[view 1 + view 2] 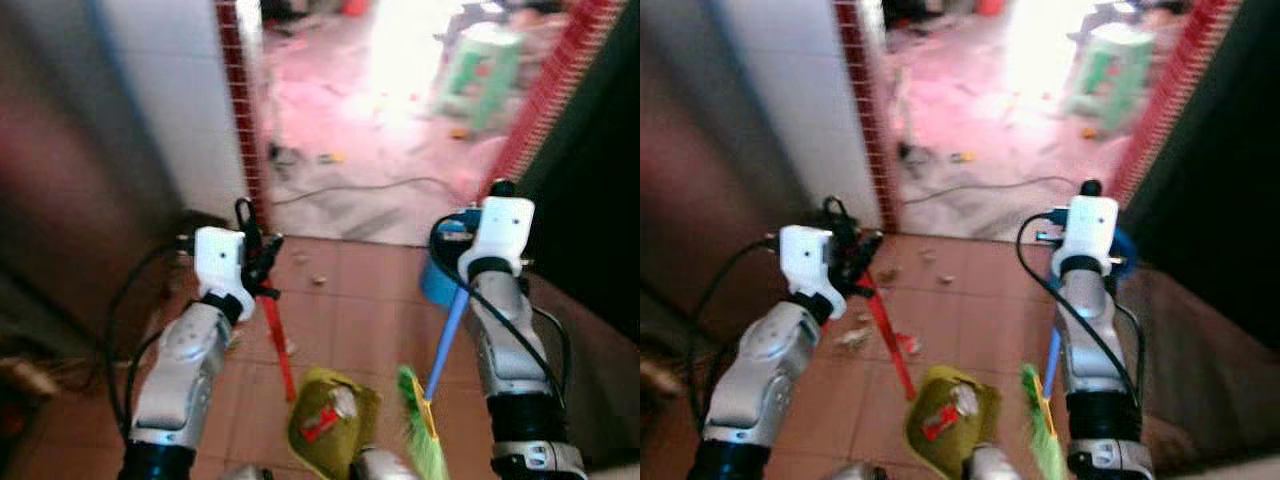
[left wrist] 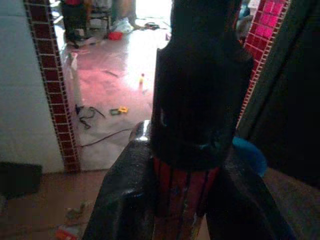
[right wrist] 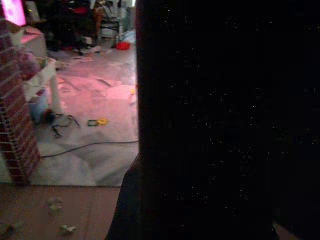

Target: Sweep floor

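My left gripper point(image 1: 256, 252) is shut on the red handle point(image 1: 277, 340) of a yellow-green dustpan point(image 1: 330, 420), which sits low in front of me with a red scrap in it. In the left wrist view the black fingers point(image 2: 125, 200) clamp that red handle point(image 2: 182, 192). My right gripper point(image 1: 487, 205) holds the blue handle point(image 1: 446, 340) of a broom; its green bristles point(image 1: 424, 440) reach the tiled floor beside the dustpan. The right wrist view is mostly dark behind a black shape. Small paper scraps point(image 1: 855, 338) lie on the brown tiles point(image 1: 350, 320).
A doorway opens ahead onto a grey floor with a black cable point(image 1: 370, 185) and litter. A red-tiled pillar point(image 1: 240, 110) and white wall stand left; a dark wall stands right. A blue basin point(image 1: 438, 282) is by the right arm. A green stool point(image 1: 480, 65) stands beyond.
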You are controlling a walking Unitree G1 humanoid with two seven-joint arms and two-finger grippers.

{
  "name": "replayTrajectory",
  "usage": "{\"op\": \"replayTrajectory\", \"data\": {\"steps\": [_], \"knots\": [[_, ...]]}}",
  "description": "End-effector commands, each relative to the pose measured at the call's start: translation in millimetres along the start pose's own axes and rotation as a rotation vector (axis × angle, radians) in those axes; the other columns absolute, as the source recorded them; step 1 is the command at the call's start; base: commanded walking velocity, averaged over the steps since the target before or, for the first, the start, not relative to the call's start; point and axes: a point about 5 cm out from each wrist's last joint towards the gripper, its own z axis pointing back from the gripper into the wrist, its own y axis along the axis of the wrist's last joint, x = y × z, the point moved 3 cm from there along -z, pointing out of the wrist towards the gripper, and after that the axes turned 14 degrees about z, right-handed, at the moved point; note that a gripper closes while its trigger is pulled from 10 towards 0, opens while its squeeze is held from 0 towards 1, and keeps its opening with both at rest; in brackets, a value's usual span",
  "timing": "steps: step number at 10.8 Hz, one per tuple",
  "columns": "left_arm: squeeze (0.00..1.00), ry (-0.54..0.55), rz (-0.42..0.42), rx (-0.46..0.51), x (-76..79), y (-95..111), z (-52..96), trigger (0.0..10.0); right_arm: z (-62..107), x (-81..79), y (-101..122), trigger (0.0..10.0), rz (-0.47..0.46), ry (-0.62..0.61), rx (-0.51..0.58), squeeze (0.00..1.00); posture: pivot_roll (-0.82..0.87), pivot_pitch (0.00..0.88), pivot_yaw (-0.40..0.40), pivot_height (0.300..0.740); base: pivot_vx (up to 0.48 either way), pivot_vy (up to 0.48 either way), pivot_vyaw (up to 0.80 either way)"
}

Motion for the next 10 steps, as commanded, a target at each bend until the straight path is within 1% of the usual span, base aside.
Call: {"op": "replayTrajectory", "data": {"steps": [1, 2, 3, 4, 6, 7, 8, 9, 10], "knots": [[0.0, -0.021, 0.044, 0.062, 6.0, 12.5, -4.1, 10.0, 0.0, 7.9, -7.5, 10.0, 0.065, -0.029, -0.031, 0.0, -0.08, 0.022, 0.02, 0.74, 0.0, 0.0, -0.56], [0.0, -0.005, 0.068, 0.099, 1.7, 21.1, -5.9, 10.0, 0.5, 11.3, -13.7, 10.0, 0.072, -0.041, -0.053, 0.0, -0.08, 0.02, 0.022, 0.74, 0.0, 0.0, 0.0], [0.0, -0.006, 0.098, 0.116, 0.0, 25.6, -6.8, 10.0, 1.3, 12.0, -17.6, 10.0, 0.076, -0.042, -0.067, 0.0, -0.08, 0.02, 0.023, 0.74, 0.0, 0.0, 0.0], [0.0, 0.001, 0.115, 0.14, -2.5, 32.8, -9.0, 10.0, 3.8, 11.6, -26.6, 10.0, 0.062, -0.041, -0.106, 0.0, -0.08, 0.023, 0.025, 0.74, 0.266, 0.0, -0.41], [0.0, 0.004, 0.136, 0.165, -3.3, 41.1, -10.8, 10.0, 6.2, 11.5, -33.4, 10.0, 0.083, -0.038, -0.121, 0.0, -0.08, 0.024, 0.026, 0.74, 0.277, 0.0, -0.8], [0.0, 0.012, 0.165, 0.191, -3.4, 48.8, -12.3, 10.0, 7.5, 10.7, -39.0, 10.0, 0.096, -0.03, -0.137, 0.0, -0.08, 0.024, 0.026, 0.74, 0.277, 0.0, -0.8], [0.0, 0.011, 0.188, 0.22, -2.8, 58.3, -12.7, 10.0, 9.1, 8.3, -47.6, 10.0, 0.129, -0.011, -0.166, 0.0, -0.09, 0.019, 0.029, 0.74, 0.281, 0.0, 0.0], [0.0, 0.008, 0.185, 0.233, -2.4, 62.9, -12.4, 10.0, 10.1, 7.7, -50.2, 10.0, 0.128, -0.01, -0.174, 0.0, -0.09, 0.019, 0.029, 0.74, 0.289, 0.0, 0.0], [0.0, 0.006, 0.184, 0.259, -2.9, 72.0, -13.3, 10.0, 9.8, 6.8, -51.4, 10.0, 0.126, -0.006, -0.177, 0.0, -0.09, 0.01, 0.025, 0.74, 0.292, 0.0, 0.0]]}}
